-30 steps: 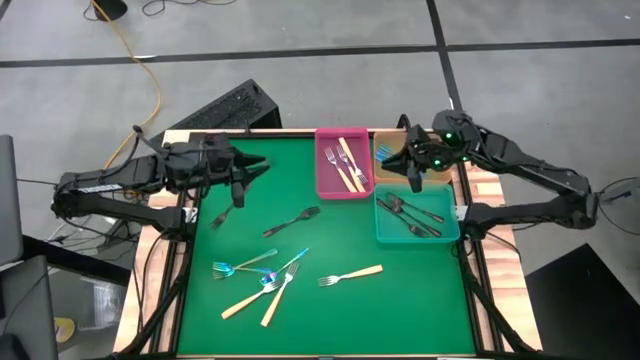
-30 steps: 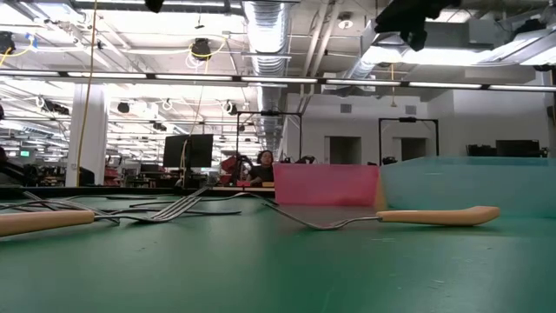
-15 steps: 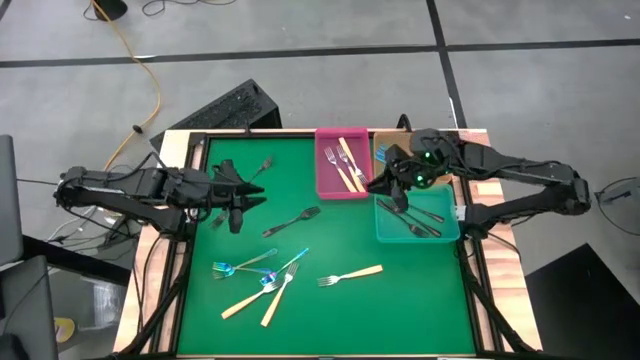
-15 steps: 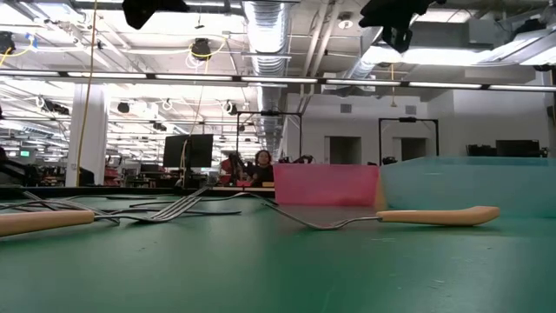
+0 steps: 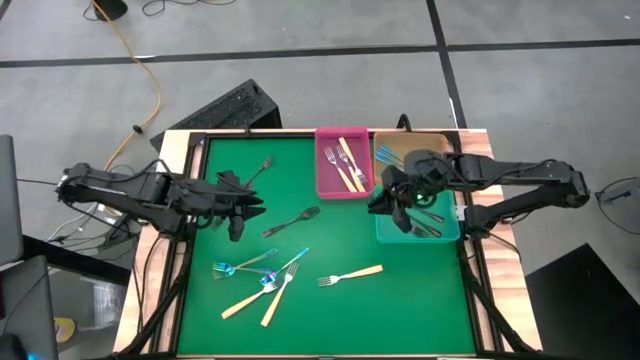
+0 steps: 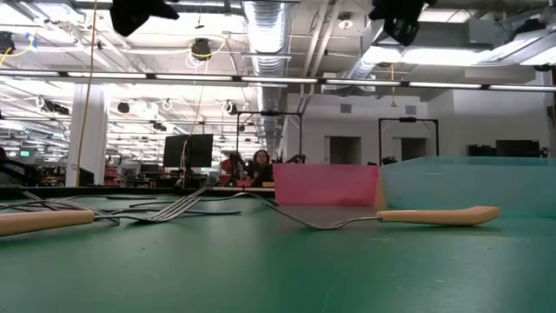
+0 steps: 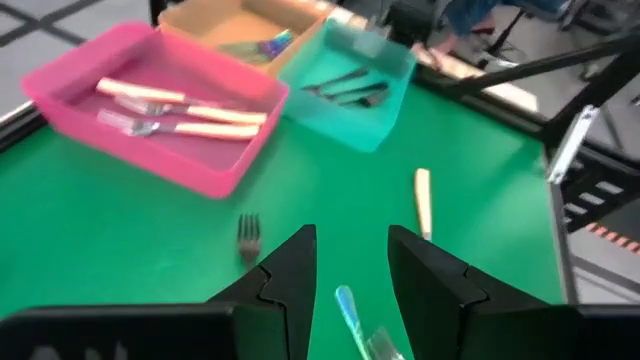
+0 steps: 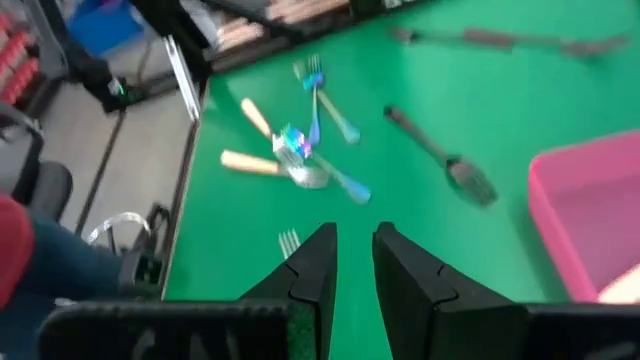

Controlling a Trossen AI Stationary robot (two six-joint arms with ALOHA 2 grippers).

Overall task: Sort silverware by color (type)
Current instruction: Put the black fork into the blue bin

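Note:
Loose silverware lies on the green mat (image 5: 400, 300): a black fork (image 5: 293, 220) in the middle, another black fork (image 5: 262, 163) at the far left, blue forks (image 5: 240, 268) and tan-handled forks (image 5: 352, 274) toward the near edge. The pink tray (image 5: 328, 185) holds tan-handled forks, the tan tray (image 5: 410, 140) blue ones, the teal tray (image 5: 440, 232) black ones. My left gripper (image 5: 250, 205) hovers open above the mat's left part, left of the middle black fork. My right gripper (image 5: 380, 200) hovers open over the teal tray's left rim. Nothing is between either pair of fingers (image 7: 290, 270) (image 8: 315, 265).
The three trays stand close together toward the mat's far right corner. A raised dark frame (image 5: 190, 250) borders the mat. Bare mat lies at the near right and the far middle. A black box sits on the floor beyond the far left corner.
My left gripper has sunk a little and gone toward the near edge, turning toward the middle of the mat. My right gripper has swung from above the tan tray toward the table's left and near side, now over the teal tray's left rim. No fork has moved.

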